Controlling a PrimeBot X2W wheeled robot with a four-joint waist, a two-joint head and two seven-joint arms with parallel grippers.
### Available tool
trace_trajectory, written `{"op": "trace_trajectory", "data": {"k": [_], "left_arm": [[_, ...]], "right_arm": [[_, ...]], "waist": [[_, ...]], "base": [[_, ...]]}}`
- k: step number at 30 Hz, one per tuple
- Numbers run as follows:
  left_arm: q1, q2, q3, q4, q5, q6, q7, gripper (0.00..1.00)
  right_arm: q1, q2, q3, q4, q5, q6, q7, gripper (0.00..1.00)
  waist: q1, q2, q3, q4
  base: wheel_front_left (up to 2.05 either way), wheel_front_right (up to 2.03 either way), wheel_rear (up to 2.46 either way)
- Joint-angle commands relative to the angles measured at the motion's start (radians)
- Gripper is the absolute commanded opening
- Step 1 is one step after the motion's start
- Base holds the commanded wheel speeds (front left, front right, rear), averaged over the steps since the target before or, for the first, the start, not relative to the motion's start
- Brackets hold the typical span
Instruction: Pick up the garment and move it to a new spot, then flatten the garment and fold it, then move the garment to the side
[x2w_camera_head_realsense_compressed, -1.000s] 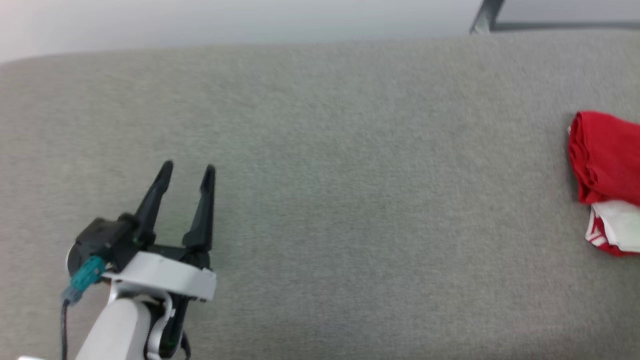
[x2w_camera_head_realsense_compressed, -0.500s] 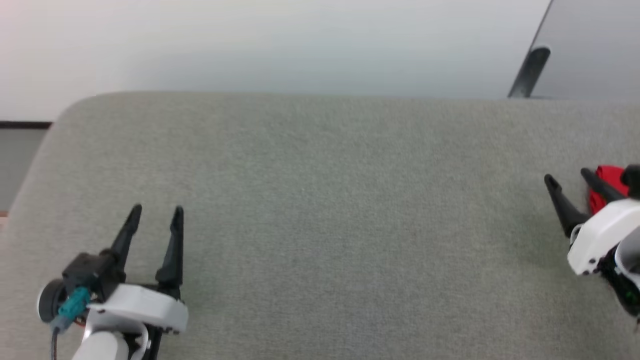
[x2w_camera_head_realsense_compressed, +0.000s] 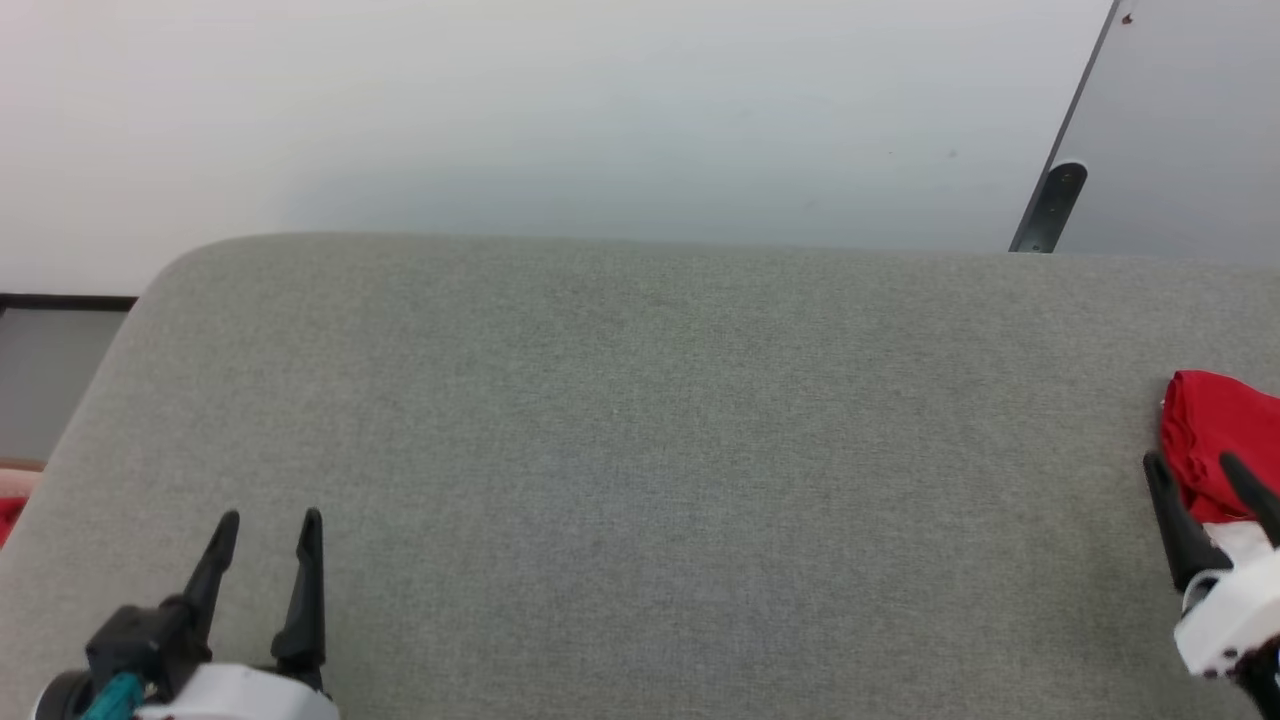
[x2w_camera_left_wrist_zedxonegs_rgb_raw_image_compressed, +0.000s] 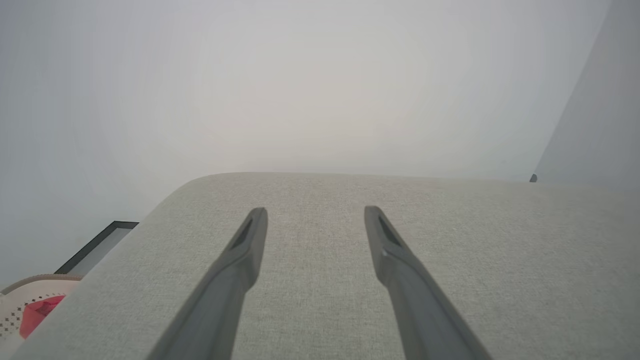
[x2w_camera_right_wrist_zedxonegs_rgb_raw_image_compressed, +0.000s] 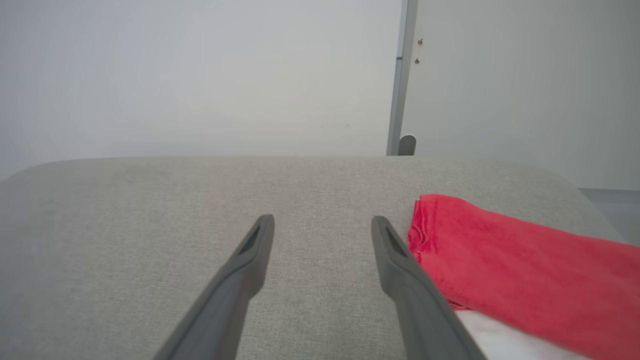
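Observation:
The garment (x2w_camera_head_realsense_compressed: 1215, 440) is a folded red bundle with a white part at its near end, lying at the right end of the grey padded surface (x2w_camera_head_realsense_compressed: 640, 450). My right gripper (x2w_camera_head_realsense_compressed: 1190, 462) stands open at the lower right. In the right wrist view the garment (x2w_camera_right_wrist_zedxonegs_rgb_raw_image_compressed: 525, 270) lies just right of the gripper (x2w_camera_right_wrist_zedxonegs_rgb_raw_image_compressed: 323, 220), close against its right finger; I cannot tell whether they touch. My left gripper (x2w_camera_head_realsense_compressed: 270, 520) is open at the lower left over bare grey fabric, and its wrist view shows nothing between the fingers of the left gripper (x2w_camera_left_wrist_zedxonegs_rgb_raw_image_compressed: 315, 212).
A pale basket (x2w_camera_left_wrist_zedxonegs_rgb_raw_image_compressed: 20, 305) holding red cloth sits off the surface's left end. A white wall runs behind the surface, with a dark metal post (x2w_camera_head_realsense_compressed: 1050, 205) at the back right. The rounded left end of the surface (x2w_camera_head_realsense_compressed: 150, 290) drops off.
The head camera has tilted up, so the whole picture slid down and more wall shows. My right gripper came into view at the lower right by the garment. Both grippers stay open.

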Motion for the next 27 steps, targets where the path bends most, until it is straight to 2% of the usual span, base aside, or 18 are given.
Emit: {"op": "trace_trajectory", "data": {"k": [1,11,27], "left_arm": [[0.022,-0.003,0.004,-0.014,-0.004,0.008,-0.005,1.0],[0.074,-0.007,0.008,-0.084,-0.012,0.034,0.012,1.0],[0.075,-0.006,-0.007,-0.111,-0.023,0.044,0.029,1.0]], "right_arm": [[0.028,0.014,-0.017,-0.025,-0.012,-0.001,0.009,1.0],[0.132,0.084,-0.098,-0.173,-0.059,-0.001,0.085,1.0],[0.141,0.104,-0.103,-0.216,-0.074,-0.001,0.11,1.0]], "waist": [[0.0,0.0,-0.003,-0.005],[0.0,0.0,-0.006,-0.015],[0.0,0.0,-0.005,-0.015]], "base": [[0.0,0.0,0.0],[0.0,0.0,0.0],[0.0,0.0,0.0]]}}
